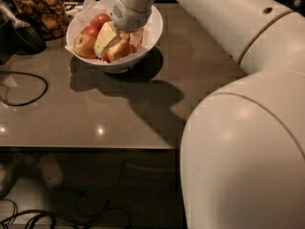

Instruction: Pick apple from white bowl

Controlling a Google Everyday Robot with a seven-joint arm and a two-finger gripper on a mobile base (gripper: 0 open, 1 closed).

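Note:
The white bowl (152,30), lined with crinkled white paper, stands at the back left of the table and holds several apples. My gripper (119,39) reaches down into the bowl from above, in among the fruit. A yellow apple with red blush (121,50) lies right under the gripper and touches it. Another yellow-red apple (84,45) lies at the bowl's left side, with smaller red apples (99,20) behind it. My white arm hides the back right of the bowl.
A glass jar of brown snacks (42,12) stands just left of the bowl, with a dark object (25,36) in front of it. A black cable (28,97) loops on the table's left. The table's front edge (95,148) runs below; my arm's bulk fills the right.

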